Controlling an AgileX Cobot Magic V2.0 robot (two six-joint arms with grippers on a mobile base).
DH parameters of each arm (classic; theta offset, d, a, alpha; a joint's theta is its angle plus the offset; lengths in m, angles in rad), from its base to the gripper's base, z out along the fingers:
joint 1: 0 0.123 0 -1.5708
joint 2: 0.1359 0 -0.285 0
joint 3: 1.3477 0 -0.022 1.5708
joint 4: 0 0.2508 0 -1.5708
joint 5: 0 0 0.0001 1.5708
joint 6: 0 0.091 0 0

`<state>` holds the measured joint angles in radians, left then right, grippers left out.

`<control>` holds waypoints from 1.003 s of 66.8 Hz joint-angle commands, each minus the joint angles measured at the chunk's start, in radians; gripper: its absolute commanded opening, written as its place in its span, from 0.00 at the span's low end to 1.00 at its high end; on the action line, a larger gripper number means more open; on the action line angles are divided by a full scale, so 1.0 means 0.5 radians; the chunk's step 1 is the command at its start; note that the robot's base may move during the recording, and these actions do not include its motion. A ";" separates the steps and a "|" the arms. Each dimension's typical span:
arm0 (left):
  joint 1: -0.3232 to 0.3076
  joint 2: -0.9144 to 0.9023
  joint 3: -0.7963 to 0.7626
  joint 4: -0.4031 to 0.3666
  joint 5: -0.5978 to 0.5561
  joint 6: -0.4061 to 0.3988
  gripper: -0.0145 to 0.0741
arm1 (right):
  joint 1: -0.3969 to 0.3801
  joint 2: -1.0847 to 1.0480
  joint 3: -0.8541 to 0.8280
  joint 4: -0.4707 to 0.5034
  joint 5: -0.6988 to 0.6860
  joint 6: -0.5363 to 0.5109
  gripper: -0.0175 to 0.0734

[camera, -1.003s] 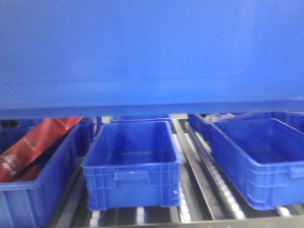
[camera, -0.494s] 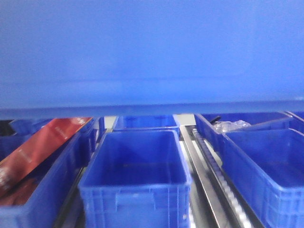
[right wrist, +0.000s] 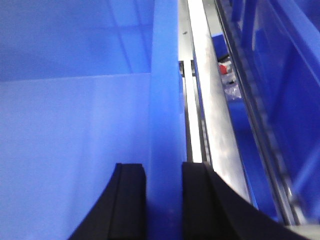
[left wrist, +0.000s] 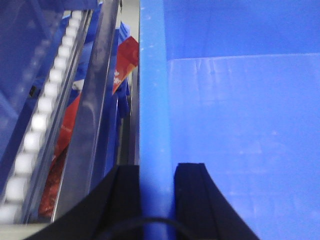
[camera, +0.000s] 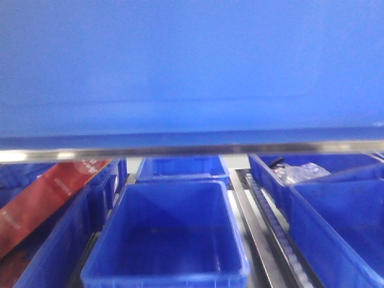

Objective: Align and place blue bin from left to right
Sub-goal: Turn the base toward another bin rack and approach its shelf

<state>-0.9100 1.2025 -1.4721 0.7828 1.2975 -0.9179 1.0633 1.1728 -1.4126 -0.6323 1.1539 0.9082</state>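
The blue bin is held up close to the front camera, and its smooth side fills the upper half of that view. In the left wrist view my left gripper is shut on the bin's left wall rim, one black finger on each side. The right wrist view shows my right gripper shut the same way on the right wall rim. The bin's inside looks bare.
Under the held bin runs a horizontal metal beam. Below it stand other blue crates on roller lanes: a centre one, one behind it, a right one and a left one with a red package. A metal rail divides the lanes.
The crates below have slid down the front view and look closer. A bright metal beam has come into sight under the held bin's lower edge. Both grippers still hold the bin.
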 commanded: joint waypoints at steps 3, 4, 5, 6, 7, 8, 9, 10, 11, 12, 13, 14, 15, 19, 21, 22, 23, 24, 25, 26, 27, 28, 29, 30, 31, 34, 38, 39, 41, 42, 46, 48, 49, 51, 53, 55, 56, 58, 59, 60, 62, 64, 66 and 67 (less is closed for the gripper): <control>-0.021 -0.013 -0.018 0.029 -0.181 0.008 0.04 | 0.016 -0.017 -0.025 -0.057 -0.231 -0.018 0.12; -0.021 -0.013 -0.018 0.029 -0.181 0.008 0.04 | 0.016 -0.017 -0.025 -0.057 -0.231 -0.018 0.12; -0.021 -0.013 -0.018 0.029 -0.181 0.008 0.04 | 0.016 -0.017 -0.025 -0.057 -0.231 -0.018 0.12; -0.021 -0.013 -0.018 0.029 -0.181 0.008 0.04 | 0.016 -0.017 -0.025 -0.057 -0.231 -0.018 0.12; -0.021 -0.013 -0.018 0.029 -0.181 0.008 0.04 | 0.016 -0.017 -0.025 -0.057 -0.231 -0.018 0.12; -0.021 -0.013 -0.018 0.029 -0.181 0.008 0.04 | 0.016 -0.017 -0.025 -0.057 -0.231 -0.018 0.12; -0.021 -0.013 -0.018 0.029 -0.181 0.008 0.04 | 0.016 -0.017 -0.025 -0.057 -0.231 -0.018 0.12; -0.021 -0.013 -0.018 0.029 -0.181 0.008 0.04 | 0.016 -0.017 -0.025 -0.057 -0.231 -0.018 0.12; -0.021 -0.013 -0.018 0.029 -0.181 0.008 0.04 | 0.016 -0.017 -0.025 -0.057 -0.231 -0.018 0.12; -0.021 -0.013 -0.018 0.029 -0.181 0.008 0.04 | 0.016 -0.017 -0.025 -0.057 -0.231 -0.018 0.12; -0.021 -0.013 -0.018 0.029 -0.181 0.008 0.04 | 0.016 -0.017 -0.025 -0.057 -0.231 -0.018 0.12; -0.021 -0.013 -0.018 0.029 -0.181 0.008 0.04 | 0.016 -0.017 -0.025 -0.057 -0.231 -0.018 0.12; -0.021 -0.013 -0.018 0.029 -0.181 0.008 0.04 | 0.016 -0.017 -0.025 -0.057 -0.231 -0.018 0.12; -0.021 -0.013 -0.018 0.029 -0.181 0.008 0.04 | 0.016 -0.017 -0.025 -0.057 -0.231 -0.018 0.12; -0.021 -0.013 -0.018 0.029 -0.181 0.008 0.04 | 0.016 -0.017 -0.025 -0.057 -0.231 -0.018 0.12; -0.021 -0.013 -0.018 0.029 -0.181 0.008 0.04 | 0.016 -0.017 -0.025 -0.057 -0.231 -0.018 0.12; -0.021 -0.013 -0.018 0.029 -0.181 0.008 0.04 | 0.016 -0.017 -0.025 -0.057 -0.231 -0.018 0.12; -0.021 -0.013 -0.018 0.029 -0.181 0.008 0.04 | 0.016 -0.017 -0.025 -0.057 -0.231 -0.018 0.12; -0.021 -0.013 -0.018 0.029 -0.181 0.008 0.04 | 0.016 -0.017 -0.025 -0.057 -0.231 -0.018 0.12; -0.021 -0.013 -0.018 0.029 -0.181 0.008 0.04 | 0.016 -0.017 -0.025 -0.057 -0.231 -0.018 0.12; -0.021 -0.013 -0.018 0.029 -0.181 0.008 0.04 | 0.016 -0.017 -0.025 -0.057 -0.231 -0.018 0.12; -0.021 -0.013 -0.018 0.029 -0.181 0.008 0.04 | 0.016 -0.017 -0.025 -0.057 -0.231 -0.018 0.12; -0.021 -0.013 -0.018 0.029 -0.181 0.008 0.04 | 0.016 -0.017 -0.025 -0.057 -0.231 -0.018 0.12; -0.021 -0.013 -0.018 0.029 -0.181 0.008 0.04 | 0.016 -0.017 -0.025 -0.057 -0.231 -0.018 0.12; -0.021 -0.013 -0.018 0.029 -0.181 0.008 0.04 | 0.016 -0.017 -0.025 -0.057 -0.231 -0.018 0.12; -0.021 -0.013 -0.018 0.029 -0.181 0.008 0.04 | 0.016 -0.017 -0.025 -0.057 -0.231 -0.018 0.12; -0.021 -0.013 -0.018 0.029 -0.181 0.008 0.04 | 0.016 -0.017 -0.025 -0.057 -0.231 -0.018 0.12; -0.021 -0.013 -0.018 0.029 -0.181 0.008 0.04 | 0.016 -0.017 -0.025 -0.057 -0.231 -0.018 0.12; -0.021 -0.013 -0.018 0.029 -0.181 0.008 0.04 | 0.016 -0.017 -0.025 -0.057 -0.231 -0.018 0.12; -0.021 -0.013 -0.018 0.029 -0.181 0.008 0.04 | 0.016 -0.017 -0.025 -0.057 -0.231 -0.018 0.12; -0.021 -0.013 -0.018 0.029 -0.181 0.008 0.04 | 0.016 -0.017 -0.025 -0.057 -0.231 -0.018 0.12; -0.021 -0.013 -0.018 0.029 -0.181 0.008 0.04 | 0.016 -0.017 -0.025 -0.057 -0.231 -0.018 0.12; -0.021 -0.013 -0.018 0.029 -0.181 0.008 0.04 | 0.016 -0.017 -0.025 -0.057 -0.231 -0.018 0.12; -0.021 -0.013 -0.018 0.029 -0.181 0.008 0.04 | 0.016 -0.017 -0.025 -0.057 -0.231 -0.018 0.12; -0.021 -0.013 -0.018 0.029 -0.181 0.008 0.04 | 0.016 -0.017 -0.025 -0.057 -0.231 -0.018 0.12; -0.021 -0.013 -0.018 0.029 -0.181 0.008 0.04 | 0.016 -0.017 -0.025 -0.057 -0.231 -0.018 0.12; -0.021 -0.013 -0.018 0.029 -0.181 0.008 0.04 | 0.016 -0.017 -0.025 -0.057 -0.231 -0.018 0.12; -0.021 -0.013 -0.018 0.029 -0.181 0.008 0.04 | 0.016 -0.017 -0.025 -0.057 -0.231 -0.018 0.12; -0.021 -0.013 -0.018 0.029 -0.181 0.008 0.04 | 0.016 -0.017 -0.025 -0.057 -0.231 -0.018 0.12; -0.021 -0.013 -0.018 0.029 -0.181 0.008 0.04 | 0.016 -0.017 -0.025 -0.057 -0.231 -0.018 0.12; -0.021 -0.013 -0.018 0.029 -0.181 0.008 0.04 | 0.016 -0.017 -0.025 -0.057 -0.231 -0.018 0.12; -0.021 -0.013 -0.018 0.029 -0.181 0.008 0.04 | 0.016 -0.017 -0.025 -0.057 -0.231 -0.018 0.12; -0.021 -0.013 -0.018 0.029 -0.181 0.008 0.04 | 0.016 -0.017 -0.025 -0.057 -0.231 -0.018 0.12; -0.021 -0.013 -0.018 0.029 -0.181 0.008 0.04 | 0.016 -0.017 -0.025 -0.057 -0.231 -0.018 0.12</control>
<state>-0.9100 1.2025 -1.4721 0.7828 1.2975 -0.9179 1.0633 1.1728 -1.4126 -0.6323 1.1558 0.9082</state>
